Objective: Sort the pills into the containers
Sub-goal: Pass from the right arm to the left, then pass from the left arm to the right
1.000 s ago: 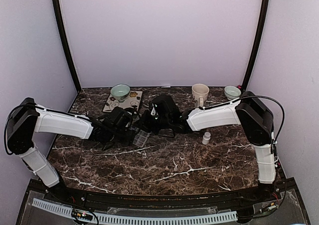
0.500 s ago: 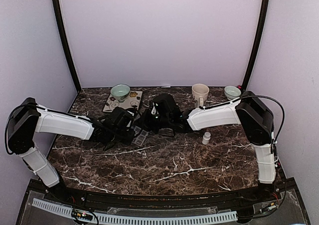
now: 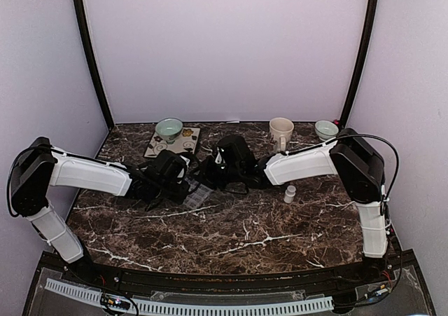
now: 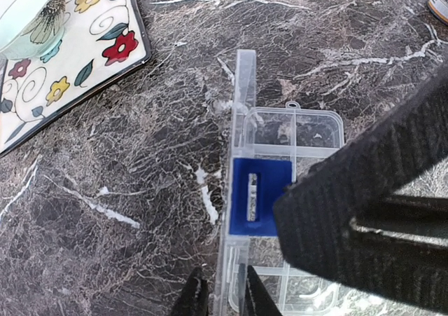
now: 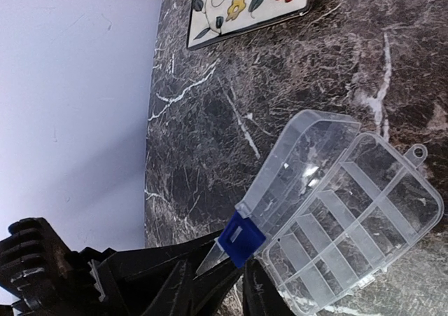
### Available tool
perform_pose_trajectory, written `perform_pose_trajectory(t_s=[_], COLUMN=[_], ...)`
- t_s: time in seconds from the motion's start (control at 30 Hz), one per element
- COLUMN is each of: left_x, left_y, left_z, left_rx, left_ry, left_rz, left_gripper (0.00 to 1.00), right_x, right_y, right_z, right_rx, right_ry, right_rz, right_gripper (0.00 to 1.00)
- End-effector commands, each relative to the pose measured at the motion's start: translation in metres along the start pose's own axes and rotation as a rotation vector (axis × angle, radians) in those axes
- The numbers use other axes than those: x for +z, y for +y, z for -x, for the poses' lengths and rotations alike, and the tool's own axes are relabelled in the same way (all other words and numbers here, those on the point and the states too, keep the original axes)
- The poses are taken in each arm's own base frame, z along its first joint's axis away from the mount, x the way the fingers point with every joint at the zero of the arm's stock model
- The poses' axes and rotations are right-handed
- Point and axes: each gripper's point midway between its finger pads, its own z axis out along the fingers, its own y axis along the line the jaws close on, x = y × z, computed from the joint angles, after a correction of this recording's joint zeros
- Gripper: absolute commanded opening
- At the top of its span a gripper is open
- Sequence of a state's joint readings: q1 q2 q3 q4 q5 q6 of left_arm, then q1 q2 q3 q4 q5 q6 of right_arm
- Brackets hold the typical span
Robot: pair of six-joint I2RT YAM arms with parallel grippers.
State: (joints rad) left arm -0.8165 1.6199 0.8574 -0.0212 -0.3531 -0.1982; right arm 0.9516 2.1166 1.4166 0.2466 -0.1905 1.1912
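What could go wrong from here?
1. The left gripper is closing on the thin clear organizer lid. A pull may tip or drag the light pill organizer across the marble.
2. The right gripper crowds in at the blue clasp, close to the left one. Their fingers may collide.

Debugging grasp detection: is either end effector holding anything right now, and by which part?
Left end effector holds nothing yet, still closing on the pill organizer at its raised lid's edge. Right end effector sits at the blue clasp; grip cannot be told.

Marble table (image 3: 245, 239) bears organizer (image 3: 198, 195), bottle (image 3: 289, 193), mug (image 3: 281, 130), bowl (image 3: 325, 129), tray (image 3: 185, 144).
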Motion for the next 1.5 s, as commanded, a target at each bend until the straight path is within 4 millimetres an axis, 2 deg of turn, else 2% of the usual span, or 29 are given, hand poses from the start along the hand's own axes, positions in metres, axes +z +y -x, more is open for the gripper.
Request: perform_pose_trajectory(t_s=[0.0,0.2,0.43,0.57,0.73,0.9,1.0,1.3,1.47], left_x=[-0.001,-0.002,0.0,0.003,0.003,0.002,0.003,0.002,0.004], left_y=[-0.006,-0.008,-0.006,-0.002,0.005,0.006,0.0,-0.017,-0.018], left_z=[0.003,0.001,0.001,0.0,0.003,0.012,0.016,0.029,0.038], left_rx=[0.049,0.076,0.108,0.122,0.112,0.112,0.136,0.255,0.317], left_ry=[-0.011,-0.008,-0.006,-0.002,-0.014,-0.039,-0.051,-0.103,-0.106], left_rz=[-0.032,-0.045,-0.037,-0.036,-0.068,-0.113,-0.157,-0.265,-0.302], left_gripper=[0.16,0.15,0.13,0.06,0.0,0.0,0.0,0.0,0.0], right_x=[-0.013,-0.024,-0.043,-0.055,-0.065,-0.067,-0.064,-0.065,-0.065], right_y=[0.01,0.004,-0.004,-0.006,-0.019,-0.029,-0.03,-0.031,-0.037], right_z=[0.011,0.01,0.014,0.024,0.039,0.046,0.046,0.059,0.062], right_rx=[-0.052,-0.126,-0.286,-0.466,-0.67,-0.824,-0.908,-1.116,-1.175], right_ry=[-0.033,-0.052,-0.099,-0.136,-0.158,-0.154,-0.142,-0.148,-0.108], right_rz=[0.025,0.01,-0.07,-0.147,-0.303,-0.381,-0.388,-0.44,-0.425], right_gripper=[0.31,0.43,0.45,0.45,0.45,0.46,0.48,0.65,0.71])
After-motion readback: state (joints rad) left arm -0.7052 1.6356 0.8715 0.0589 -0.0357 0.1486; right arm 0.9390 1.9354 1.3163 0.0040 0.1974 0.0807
